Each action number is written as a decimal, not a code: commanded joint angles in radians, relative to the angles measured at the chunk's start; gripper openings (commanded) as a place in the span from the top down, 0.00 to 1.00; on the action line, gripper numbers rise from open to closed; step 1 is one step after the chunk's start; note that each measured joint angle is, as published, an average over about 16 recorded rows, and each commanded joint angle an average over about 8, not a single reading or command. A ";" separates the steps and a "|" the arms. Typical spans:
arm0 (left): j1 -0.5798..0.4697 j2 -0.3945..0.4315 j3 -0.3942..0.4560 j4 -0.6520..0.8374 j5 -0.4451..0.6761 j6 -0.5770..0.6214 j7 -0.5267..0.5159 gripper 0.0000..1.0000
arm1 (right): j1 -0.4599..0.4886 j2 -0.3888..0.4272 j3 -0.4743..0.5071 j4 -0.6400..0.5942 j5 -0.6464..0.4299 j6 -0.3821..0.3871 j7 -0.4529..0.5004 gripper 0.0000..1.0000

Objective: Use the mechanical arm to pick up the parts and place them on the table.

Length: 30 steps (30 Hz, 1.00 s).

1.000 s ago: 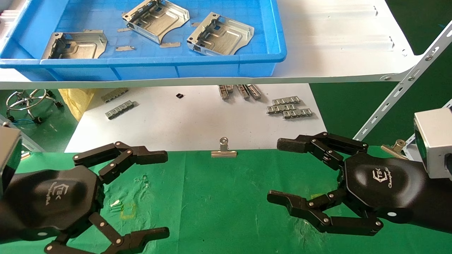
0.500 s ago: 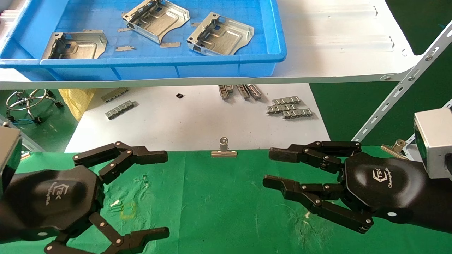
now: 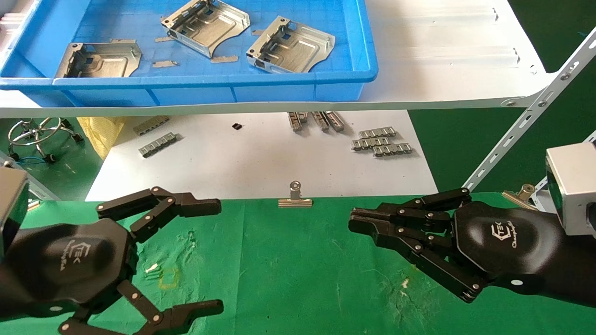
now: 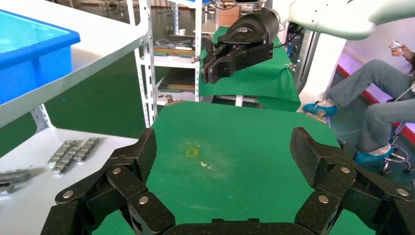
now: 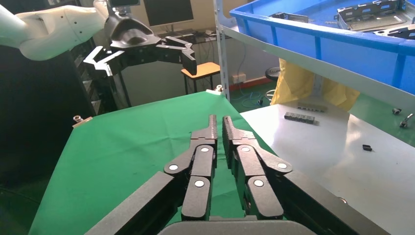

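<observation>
Three silver parts [image 3: 100, 59] [image 3: 207, 25] [image 3: 291, 45] lie in a blue tray [image 3: 186, 81] on the upper shelf; they also show in the right wrist view [image 5: 372, 10]. The green table [image 3: 288, 270] lies below, in front of me. My left gripper [image 3: 216, 256] hovers over the table's left side, open and empty; its own view [image 4: 225, 152] shows only green cloth between the fingers. My right gripper [image 3: 356, 222] hovers over the table's right side, fingers brought together on nothing, as its own view [image 5: 219, 122] shows.
A white shelf board [image 3: 442, 70] carries the tray. Below it a white sheet [image 3: 260, 163] holds small ridged strips [image 3: 379, 142]. A binder clip [image 3: 294, 197] sits on the table's far edge. A slotted shelf strut [image 3: 526, 125] slants at the right. A yellow mark [image 3: 168, 278] is on the cloth.
My right gripper's fingers have closed from wide open to together, empty. The left gripper and the parts have not moved.
</observation>
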 commanded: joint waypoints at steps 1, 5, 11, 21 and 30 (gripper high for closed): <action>0.000 -0.001 -0.003 -0.003 -0.006 -0.001 -0.002 0.00 | 0.000 0.000 0.000 0.000 0.000 0.000 0.000 1.00; -0.136 0.032 0.010 0.034 0.044 -0.014 -0.019 0.00 | 0.000 0.000 0.000 0.000 0.000 0.000 0.000 1.00; -0.437 0.164 0.082 0.265 0.225 -0.063 -0.011 0.00 | 0.000 0.000 0.000 0.000 0.000 0.000 0.000 1.00; -0.809 0.464 0.203 0.841 0.542 -0.380 0.125 0.00 | 0.000 0.000 0.000 0.000 0.000 0.000 0.000 1.00; -0.932 0.594 0.255 1.119 0.648 -0.591 0.146 0.70 | 0.000 0.000 0.000 0.000 0.000 0.000 0.000 0.00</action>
